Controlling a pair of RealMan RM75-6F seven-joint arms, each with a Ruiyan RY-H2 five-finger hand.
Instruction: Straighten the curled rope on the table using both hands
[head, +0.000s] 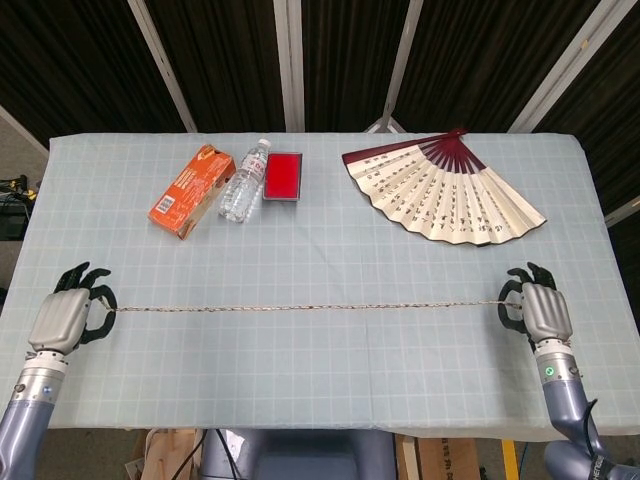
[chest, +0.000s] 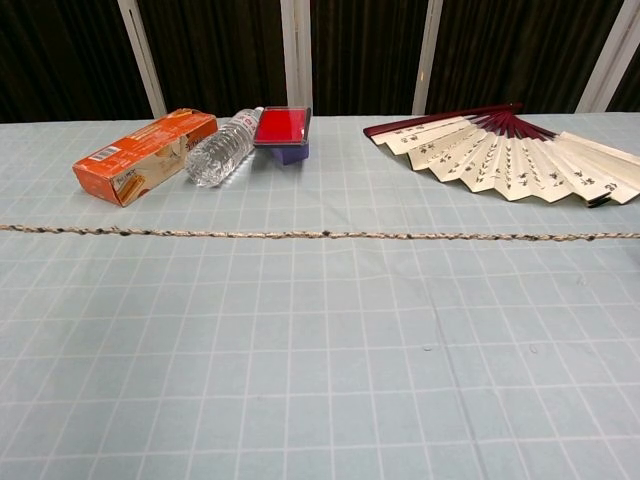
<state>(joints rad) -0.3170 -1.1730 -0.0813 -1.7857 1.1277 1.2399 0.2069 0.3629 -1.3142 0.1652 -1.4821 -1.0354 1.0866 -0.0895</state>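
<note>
Head view shows the grey-and-black left hand (head: 65, 318) at the near left edge of the pale blue checked tablecloth (head: 320, 370), fingers curled around one end of the thin speckled beige rope (head: 310, 307). At the near right edge, the matching right hand (head: 540, 310) grips the other end in the same way. Between the two hands the rope runs as one taut, nearly straight line across the near half of the table, with no loops or kinks visible. Chest view shows only the rope (chest: 320, 236), a level line from the left edge to the right edge of the picture; neither hand appears there.

Farther back on the left lies an orange cardboard box (head: 186, 190), flat and angled. Just beside it on its right lies a clear plastic water bottle (head: 245, 182) on its side, cap pointing away. Next to the bottle sits a red rectangular ink pad (head: 283, 176). Well apart on the far right, an open paper folding fan with dark red ribs (head: 445, 190) is spread flat.
</note>
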